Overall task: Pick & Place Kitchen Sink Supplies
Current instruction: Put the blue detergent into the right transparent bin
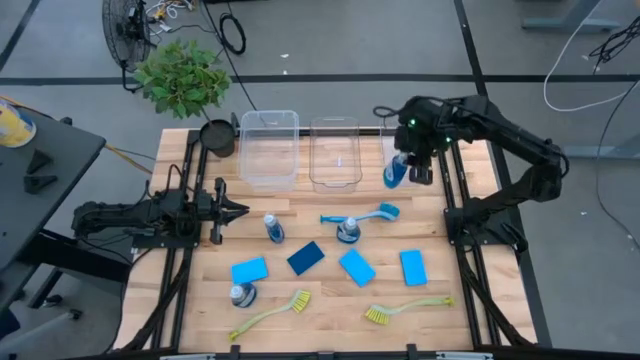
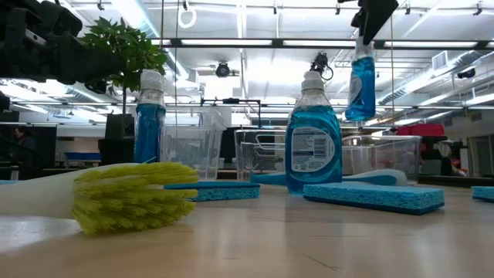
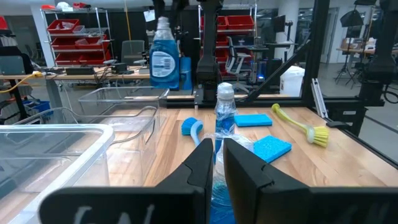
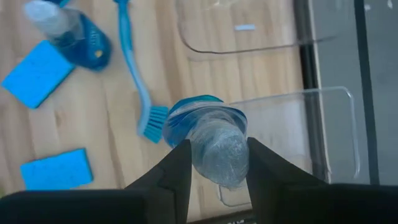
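Observation:
My right gripper is shut on a small blue bottle, high over the far right of the table at the rightmost clear bin. Three more blue bottles stand on their bases on the wood. Several flat blue sponges, one of them darker, lie flat around them. A blue brush and two yellow-green brushes also lie on the table. My left gripper waits shut at the table's left, pointing level. My right gripper pinches the bottle's pale cap end between its two fingers, coming from above and pointing steeply down. The bottle hangs below the fingers, nearly upright and well clear of the table.
Two more clear bins stand along the far edge, left of the bin under the bottle. A potted plant is at the far left corner. Dark frame rails run along both table sides.

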{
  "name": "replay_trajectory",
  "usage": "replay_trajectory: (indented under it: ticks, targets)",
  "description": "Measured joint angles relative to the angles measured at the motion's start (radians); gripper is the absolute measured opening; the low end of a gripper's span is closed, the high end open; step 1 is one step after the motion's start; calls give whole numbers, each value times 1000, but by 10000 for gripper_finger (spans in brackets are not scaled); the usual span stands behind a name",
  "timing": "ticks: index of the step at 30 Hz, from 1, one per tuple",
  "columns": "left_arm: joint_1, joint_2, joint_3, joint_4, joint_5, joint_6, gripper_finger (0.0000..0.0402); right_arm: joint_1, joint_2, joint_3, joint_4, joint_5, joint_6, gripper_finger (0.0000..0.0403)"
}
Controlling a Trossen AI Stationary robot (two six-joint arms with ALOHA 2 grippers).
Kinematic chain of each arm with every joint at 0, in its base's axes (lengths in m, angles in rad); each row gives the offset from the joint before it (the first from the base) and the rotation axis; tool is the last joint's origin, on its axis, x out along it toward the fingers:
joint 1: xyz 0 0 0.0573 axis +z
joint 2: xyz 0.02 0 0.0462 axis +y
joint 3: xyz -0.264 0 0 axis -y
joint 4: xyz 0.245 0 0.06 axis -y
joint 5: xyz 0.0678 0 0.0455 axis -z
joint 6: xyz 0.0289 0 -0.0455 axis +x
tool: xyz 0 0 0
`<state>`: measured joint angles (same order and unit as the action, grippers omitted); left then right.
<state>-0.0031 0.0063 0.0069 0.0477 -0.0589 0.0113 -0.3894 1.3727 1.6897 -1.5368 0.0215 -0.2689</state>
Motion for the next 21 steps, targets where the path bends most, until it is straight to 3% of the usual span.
replay_trajectory:
  ticks: [14,21]
  targets:
    - [0,0,0,0,0,0,44,-181,1,0,49,49,-26,116]
    - [0,0,0,0,0,0,44,-263,50,0,101,50,59,116]
